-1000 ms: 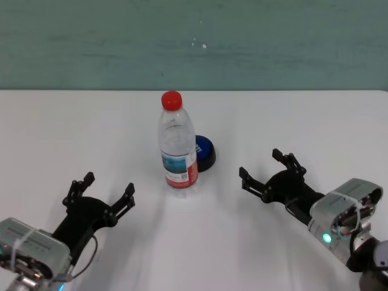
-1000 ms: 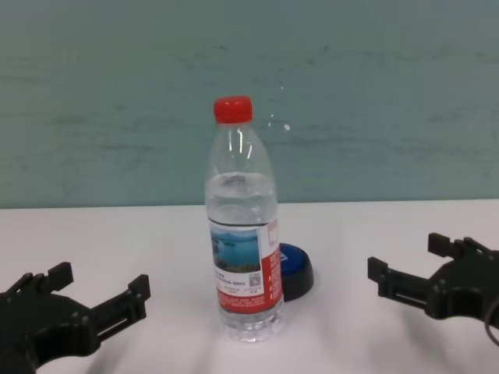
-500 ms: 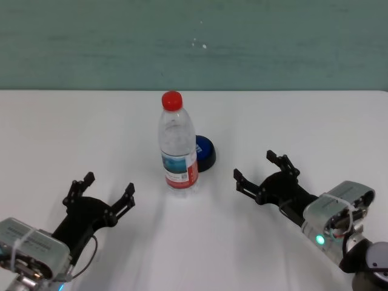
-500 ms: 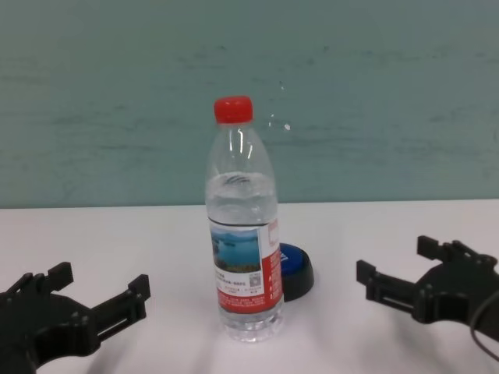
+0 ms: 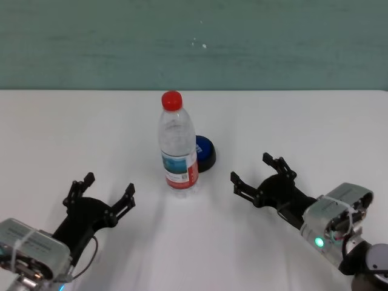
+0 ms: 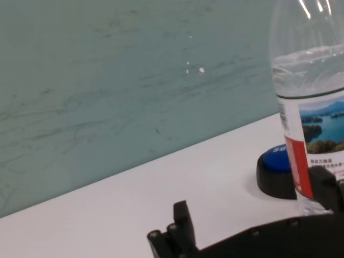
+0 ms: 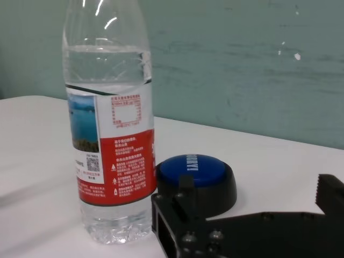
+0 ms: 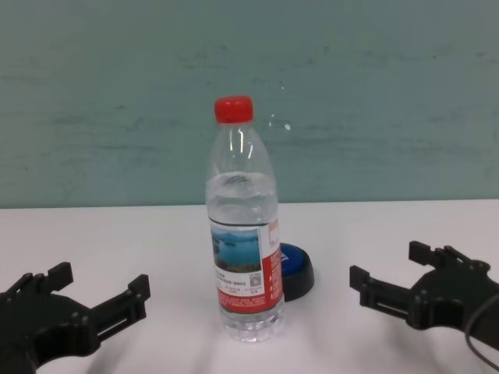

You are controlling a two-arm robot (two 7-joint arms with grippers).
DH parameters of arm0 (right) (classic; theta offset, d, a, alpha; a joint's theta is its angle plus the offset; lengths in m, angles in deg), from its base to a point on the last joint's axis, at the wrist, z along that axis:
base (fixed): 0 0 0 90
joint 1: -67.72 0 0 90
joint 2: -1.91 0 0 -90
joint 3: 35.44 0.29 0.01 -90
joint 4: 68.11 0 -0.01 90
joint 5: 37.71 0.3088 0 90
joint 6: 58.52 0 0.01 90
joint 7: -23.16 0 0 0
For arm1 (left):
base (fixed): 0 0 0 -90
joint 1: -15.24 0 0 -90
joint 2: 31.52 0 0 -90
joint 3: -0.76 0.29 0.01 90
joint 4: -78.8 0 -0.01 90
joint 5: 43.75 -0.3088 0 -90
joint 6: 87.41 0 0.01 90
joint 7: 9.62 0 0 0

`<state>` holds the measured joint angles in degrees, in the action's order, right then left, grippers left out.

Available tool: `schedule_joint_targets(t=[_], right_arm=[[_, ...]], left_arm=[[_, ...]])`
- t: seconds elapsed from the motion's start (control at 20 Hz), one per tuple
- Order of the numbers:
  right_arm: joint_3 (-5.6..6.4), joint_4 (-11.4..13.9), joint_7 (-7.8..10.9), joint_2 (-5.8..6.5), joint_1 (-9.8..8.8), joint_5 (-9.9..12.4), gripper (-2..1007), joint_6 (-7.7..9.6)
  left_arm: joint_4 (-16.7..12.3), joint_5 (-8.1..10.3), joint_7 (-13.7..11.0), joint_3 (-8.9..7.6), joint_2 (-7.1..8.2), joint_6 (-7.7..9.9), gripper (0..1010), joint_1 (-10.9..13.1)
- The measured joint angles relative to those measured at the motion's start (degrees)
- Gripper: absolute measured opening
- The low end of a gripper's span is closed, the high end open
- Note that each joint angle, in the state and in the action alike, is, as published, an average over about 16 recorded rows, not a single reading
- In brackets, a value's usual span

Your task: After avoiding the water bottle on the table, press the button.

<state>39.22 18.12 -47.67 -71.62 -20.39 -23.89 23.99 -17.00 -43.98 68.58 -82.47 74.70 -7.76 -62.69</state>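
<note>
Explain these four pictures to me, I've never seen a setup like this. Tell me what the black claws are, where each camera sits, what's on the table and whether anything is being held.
The black claws are the grippers of a two-armed robot. The left gripper and right gripper both hover open over the white table, holding nothing.

One picture comes from a camera on the robot's head, looking down. One comes from its chest, lower and more level. The other two come from cameras on each wrist, so each shows its own gripper's fingers up close.

On the table stands a water bottle with a red cap, upright. Just behind it, toward the robot's right, sits a low blue button on a black base, partly hidden by the bottle in the chest view.
</note>
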Motion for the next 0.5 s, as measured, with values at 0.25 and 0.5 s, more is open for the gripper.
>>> schedule_joint_targets(t=[0.25, 0.5], right_arm=[[0.40, 0.18, 0.10, -0.07, -0.30, 0.64, 1004, -0.31], [0.92, 0.53, -0.03, -0.12, -0.69, 1.18, 1004, -0.69]], left_arm=[[0.00, 0.00, 0.00, 0.00, 0.00, 0.00, 1000, 0.00], [0.00, 0.00, 0.00, 0.00, 0.00, 0.00, 1000, 0.00]])
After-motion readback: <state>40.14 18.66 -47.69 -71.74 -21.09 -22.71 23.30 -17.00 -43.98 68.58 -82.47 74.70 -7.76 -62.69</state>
